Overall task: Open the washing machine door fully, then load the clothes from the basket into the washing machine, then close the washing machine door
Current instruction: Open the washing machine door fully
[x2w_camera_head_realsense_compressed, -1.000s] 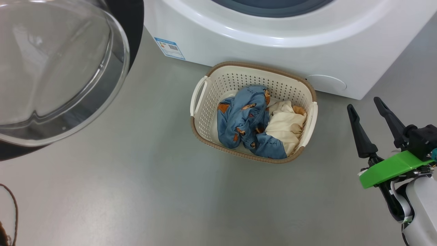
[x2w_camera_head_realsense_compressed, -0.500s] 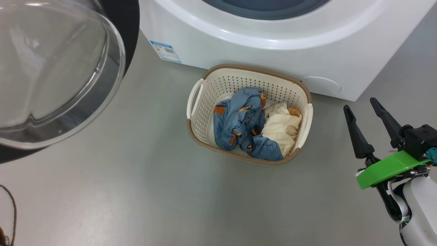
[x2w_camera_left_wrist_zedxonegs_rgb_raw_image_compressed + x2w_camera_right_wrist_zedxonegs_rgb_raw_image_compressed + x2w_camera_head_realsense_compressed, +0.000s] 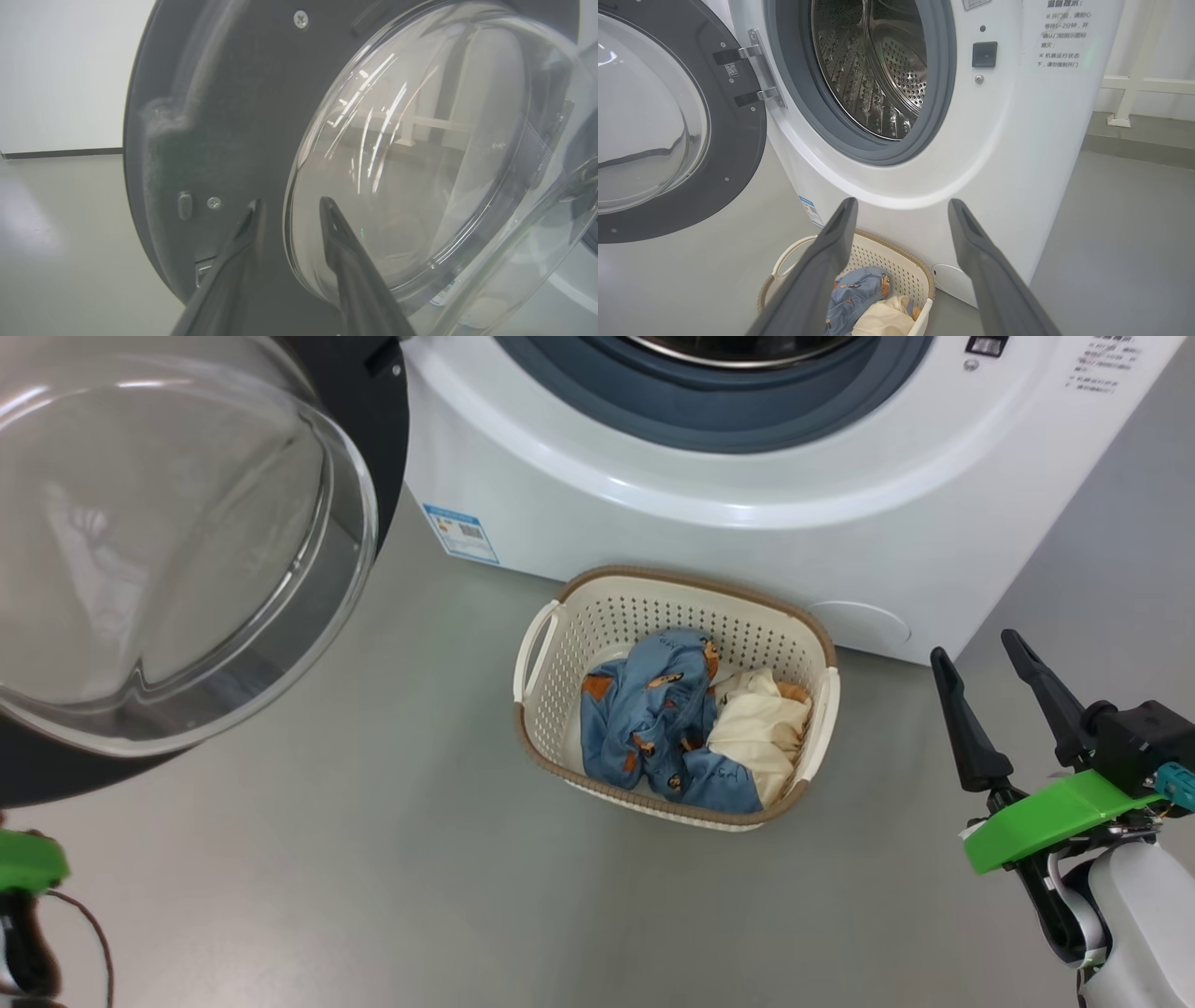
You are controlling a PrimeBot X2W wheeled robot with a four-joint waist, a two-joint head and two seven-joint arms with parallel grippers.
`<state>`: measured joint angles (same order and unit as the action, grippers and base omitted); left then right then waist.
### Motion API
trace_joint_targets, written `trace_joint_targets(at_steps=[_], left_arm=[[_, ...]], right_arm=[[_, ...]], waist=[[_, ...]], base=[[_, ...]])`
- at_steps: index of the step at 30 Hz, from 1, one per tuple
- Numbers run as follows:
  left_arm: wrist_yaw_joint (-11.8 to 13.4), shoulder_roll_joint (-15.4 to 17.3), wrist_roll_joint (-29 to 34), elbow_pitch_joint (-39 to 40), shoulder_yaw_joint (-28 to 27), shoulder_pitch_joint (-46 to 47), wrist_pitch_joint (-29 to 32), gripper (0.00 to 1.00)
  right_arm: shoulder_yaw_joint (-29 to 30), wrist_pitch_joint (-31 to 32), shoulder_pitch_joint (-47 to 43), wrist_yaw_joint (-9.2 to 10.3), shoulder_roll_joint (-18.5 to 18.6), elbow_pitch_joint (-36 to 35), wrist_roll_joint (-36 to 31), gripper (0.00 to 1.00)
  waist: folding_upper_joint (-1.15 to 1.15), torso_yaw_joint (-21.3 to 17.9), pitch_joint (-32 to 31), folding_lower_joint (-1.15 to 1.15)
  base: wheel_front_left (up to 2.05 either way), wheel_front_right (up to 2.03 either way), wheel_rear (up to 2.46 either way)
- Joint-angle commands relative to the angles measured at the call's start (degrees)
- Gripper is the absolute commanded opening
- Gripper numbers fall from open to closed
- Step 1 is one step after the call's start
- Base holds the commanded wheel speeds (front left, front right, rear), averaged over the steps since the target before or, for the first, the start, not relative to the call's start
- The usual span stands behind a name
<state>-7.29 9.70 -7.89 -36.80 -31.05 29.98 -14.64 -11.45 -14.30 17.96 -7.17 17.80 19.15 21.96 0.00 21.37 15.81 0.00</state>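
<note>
The head camera has lifted; the left claw (image 3: 290,201), part open and empty, faces the wide-swung washing machine door (image 3: 168,551), the right claw (image 3: 973,646) gapes empty, and the clothes (image 3: 672,728) fill the basket (image 3: 691,576) on the floor against the washing machine (image 3: 747,523), so loading and closing remain.

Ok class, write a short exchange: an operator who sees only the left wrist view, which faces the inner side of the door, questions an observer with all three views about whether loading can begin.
Operator: Is the drum reachable?
Observer: Yes. In the right wrist view the washing machine door stands swung out on its hinges and the steel drum is uncovered.
Operator: Where are the clothes?
Observer: The blue piece and the cream piece both lie in the basket, which sits on the floor just in front of the washing machine.
</note>
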Motion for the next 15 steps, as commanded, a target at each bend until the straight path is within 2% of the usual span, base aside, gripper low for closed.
trace_joint_targets(at_steps=[1,2,15], left_arm=[[-0.14,2.55,0.26,2.57,-0.37,-1.54,-0.36,0.96],[-0.15,2.15,-0.04,3.5,0.43,-2.27,-0.36,1.0],[-0.19,0.12,-1.78,14.34,9.89,-12.02,-0.36,1.0]], right_arm=[[-0.72,-0.7,-0.97,-0.32,-0.03,-1.43,0.53,1.0],[-0.62,-0.7,-1.14,-0.32,-0.2,-1.49,0.53,1.0],[0.78,-0.7,-3.44,-0.32,-2.39,-2.23,0.53,1.0]], waist=[[0.0,-0.43,-0.77,0.0],[0.0,-0.67,-1.12,0.0],[0.0,-5.58,-4.06,0.0]], base=[[0.0,0.0,0.0],[0.0,0.0,0.0],[0.0,0.0,0.0]])
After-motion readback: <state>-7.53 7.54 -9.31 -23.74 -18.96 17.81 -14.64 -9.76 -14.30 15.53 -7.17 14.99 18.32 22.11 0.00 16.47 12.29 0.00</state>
